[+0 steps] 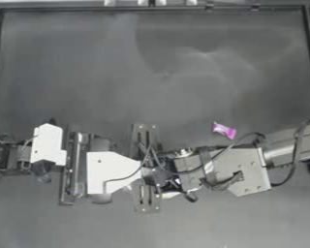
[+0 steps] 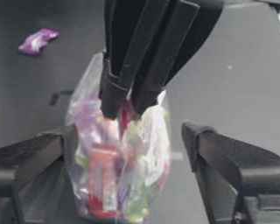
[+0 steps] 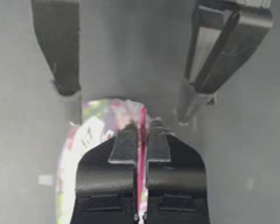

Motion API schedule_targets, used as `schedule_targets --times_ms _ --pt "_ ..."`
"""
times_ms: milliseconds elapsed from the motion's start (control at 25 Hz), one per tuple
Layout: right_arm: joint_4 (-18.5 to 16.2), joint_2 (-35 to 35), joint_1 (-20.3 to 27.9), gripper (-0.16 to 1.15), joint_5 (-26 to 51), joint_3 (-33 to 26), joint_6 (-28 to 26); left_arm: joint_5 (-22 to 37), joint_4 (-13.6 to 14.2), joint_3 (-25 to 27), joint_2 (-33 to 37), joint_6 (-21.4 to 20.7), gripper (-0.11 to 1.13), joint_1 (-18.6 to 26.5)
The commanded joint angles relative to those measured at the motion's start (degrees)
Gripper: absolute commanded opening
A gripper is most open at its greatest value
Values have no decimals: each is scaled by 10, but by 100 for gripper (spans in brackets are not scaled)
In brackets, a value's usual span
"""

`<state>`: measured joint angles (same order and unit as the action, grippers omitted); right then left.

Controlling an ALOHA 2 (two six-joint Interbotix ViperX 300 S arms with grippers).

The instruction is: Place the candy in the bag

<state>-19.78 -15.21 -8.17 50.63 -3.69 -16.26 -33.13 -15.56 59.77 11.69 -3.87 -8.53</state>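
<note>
Small candy in a shiny purple-pink wrapper (image 1: 224,130) lying loose on the dark grey bench (image 1: 158,68), beyond the right arm and well apart from both end effectors; seen again past the bag in the left wrist view (image 2: 37,40). Clear plastic zip bag with a pink-red seal strip and multicoloured sweets inside (image 2: 122,166) held upright near the middle of the bench's near half, mostly hidden under the arms from above. Right end effector (image 3: 141,135) clamped together on the bag's seal strip, pinching the pink-red line between its dark fingers (image 2: 116,94). Left end effector (image 2: 127,144) spread apart, one jaw touching the bag's side, the other standing off from it. Bench surface matte, with soft light patches, edged by a dark raised frame (image 1: 151,7) along the far side.
</note>
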Motion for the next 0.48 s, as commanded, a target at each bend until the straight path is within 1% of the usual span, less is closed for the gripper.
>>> schedule_targets --times_ms 40,200,480 --pt "0 31 1 4 -4 -4 -2 -4 -1 -11 10 -2 93 2" --pt "0 30 1 4 -4 -5 -1 -4 -1 -11 10 -2 84 3" --pt "-1 29 -2 4 -4 -4 -1 -4 -1 -11 11 -2 82 6"
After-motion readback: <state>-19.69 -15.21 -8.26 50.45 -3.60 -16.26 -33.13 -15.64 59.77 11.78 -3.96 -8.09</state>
